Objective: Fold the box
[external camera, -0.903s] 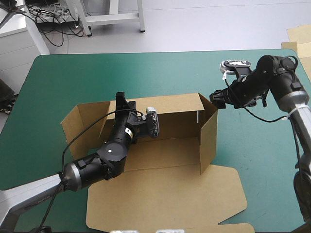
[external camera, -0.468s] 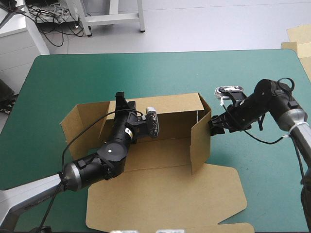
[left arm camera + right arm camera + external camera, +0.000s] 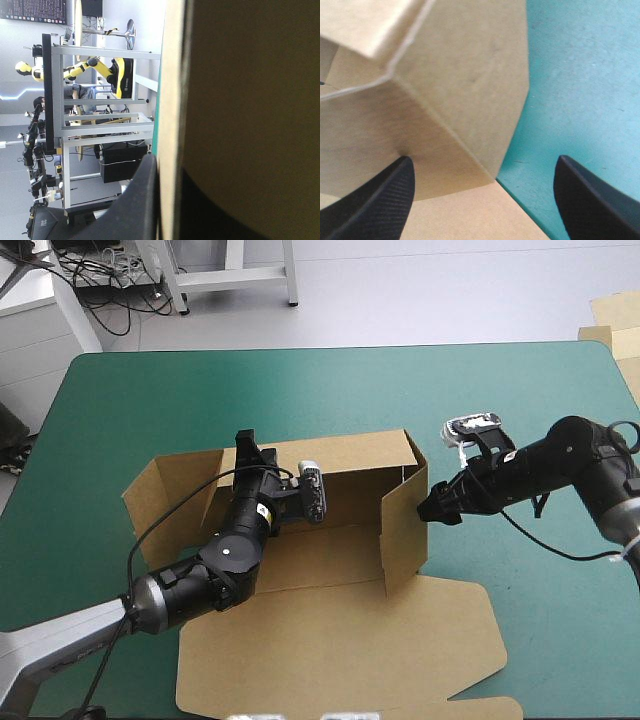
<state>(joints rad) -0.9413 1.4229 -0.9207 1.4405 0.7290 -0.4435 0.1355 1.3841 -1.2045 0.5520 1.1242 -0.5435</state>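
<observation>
The brown box (image 3: 330,550) lies in the middle of the teal-green table with its back wall raised and its lid (image 3: 340,650) flat toward the near edge. My left gripper (image 3: 246,450) is shut on the top edge of the back wall; in the left wrist view the board edge (image 3: 172,100) runs between the fingers of the left gripper (image 3: 167,165). The right side wall (image 3: 405,530) stands upright, swung inward. My right gripper (image 3: 430,508) touches that wall's outer face. In the right wrist view the right gripper (image 3: 484,161) is open, with the wall's corner (image 3: 465,100) just ahead.
A loose side flap (image 3: 165,490) slopes outward at the box's left end. Bare teal-green cover (image 3: 250,390) lies beyond the box and to its right. Pale board pieces (image 3: 615,315) sit off the table's far right corner.
My right gripper has moved left and toward the near edge, against the right side wall. That wall has swung inward over the box floor. The left arm has stayed put.
</observation>
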